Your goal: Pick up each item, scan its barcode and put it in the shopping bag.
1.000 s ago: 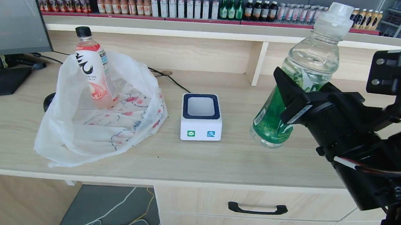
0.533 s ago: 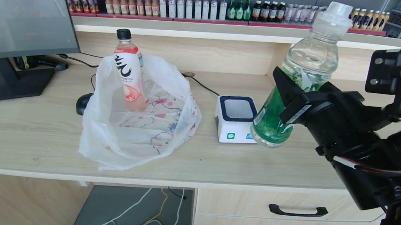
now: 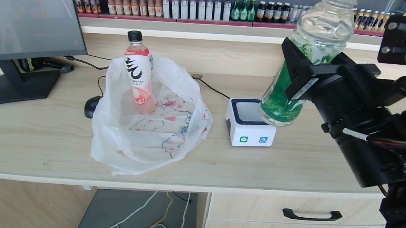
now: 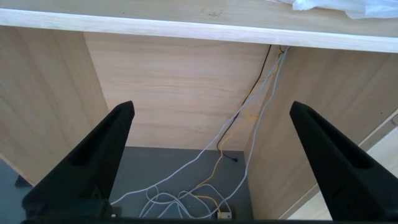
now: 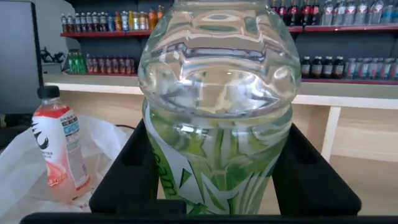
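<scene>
My right gripper (image 3: 299,81) is shut on a clear water bottle with a green label (image 3: 303,64), holding it upright in the air; its base hangs over the right side of the white barcode scanner (image 3: 249,123). The right wrist view shows the same bottle (image 5: 217,106) up close between the black fingers (image 5: 124,168). A white plastic shopping bag (image 3: 151,124) lies open on the counter left of the scanner, with a pink drink bottle (image 3: 139,76) standing in it. My left gripper (image 4: 211,162) hangs open below the counter edge, facing loose cables on the floor.
A monitor (image 3: 26,9) on a black stand occupies the counter's left, with a black mouse (image 3: 90,107) beside the bag and a cable behind the scanner. Shelves of drinks (image 3: 215,8) line the back wall. Drawers with black handles (image 3: 311,214) sit under the counter.
The head camera panned left, shifting the scene right. The right gripper with the water bottle has risen and now sits over the scanner's right side instead of right of it.
</scene>
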